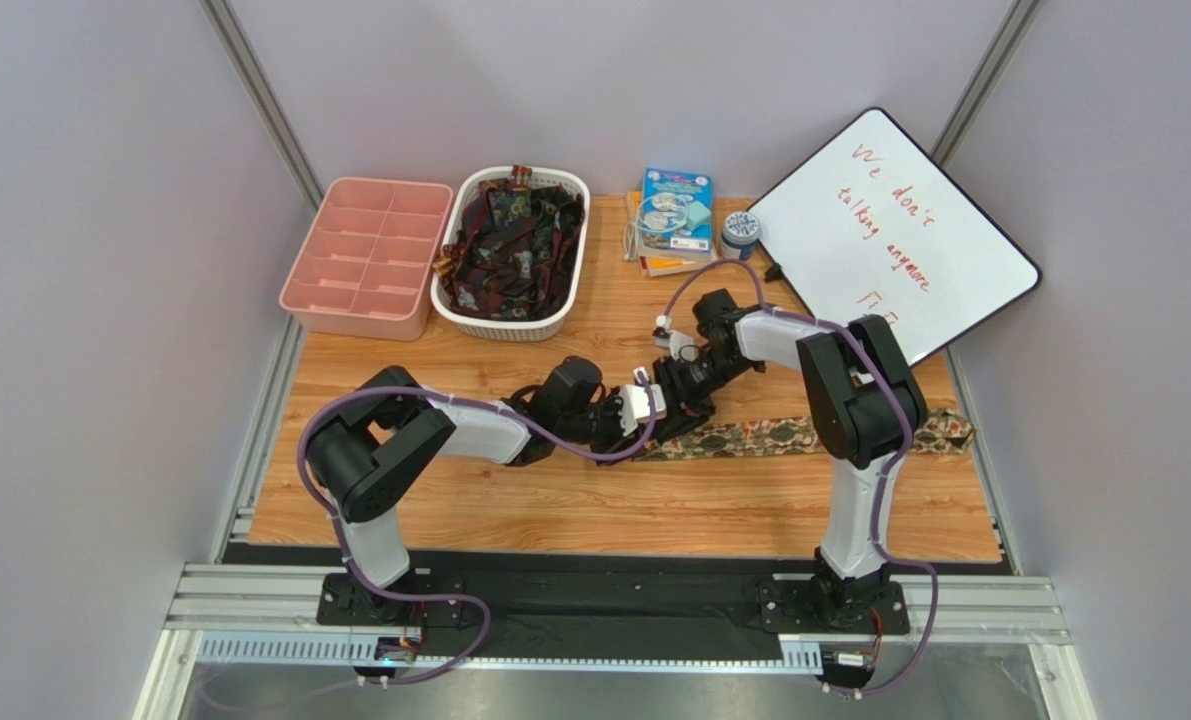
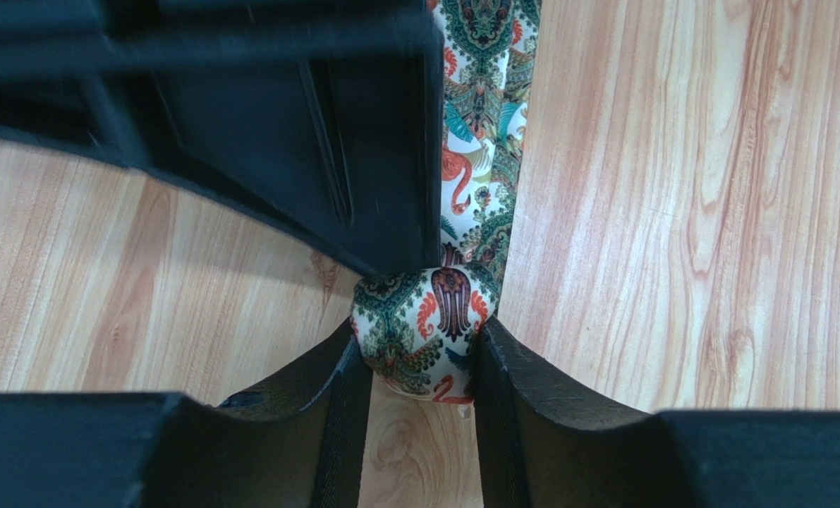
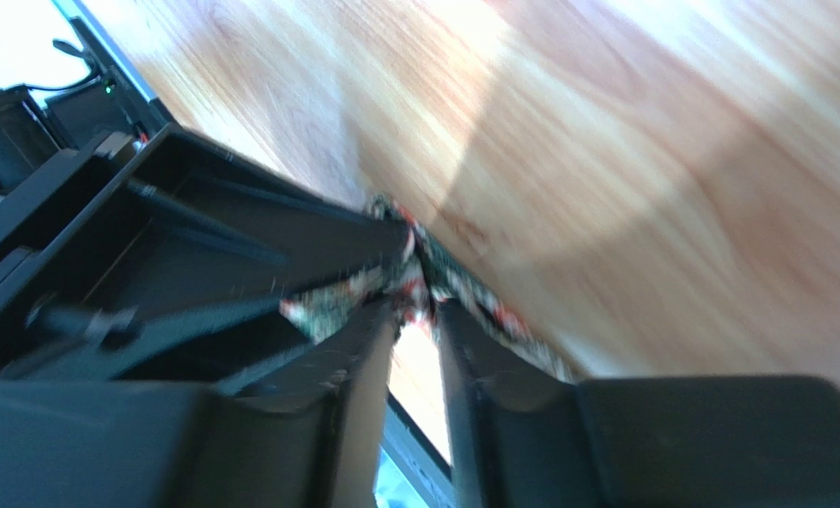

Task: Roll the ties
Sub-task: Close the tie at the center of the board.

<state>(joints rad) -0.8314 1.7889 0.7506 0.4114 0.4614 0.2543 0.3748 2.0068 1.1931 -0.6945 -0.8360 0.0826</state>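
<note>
Tie (image 1: 797, 438) flat on table (image 1: 556, 510); rolled end pinched between jaws of left gripper (image 2: 422, 360), rest of strip running away beyond them. Right gripper (image 3: 415, 309) jaws narrow, fabric at tips; cannot tell if gripped. Step, judged: early rolling. Next: turn roll along strip, edges kept aligned.
</note>
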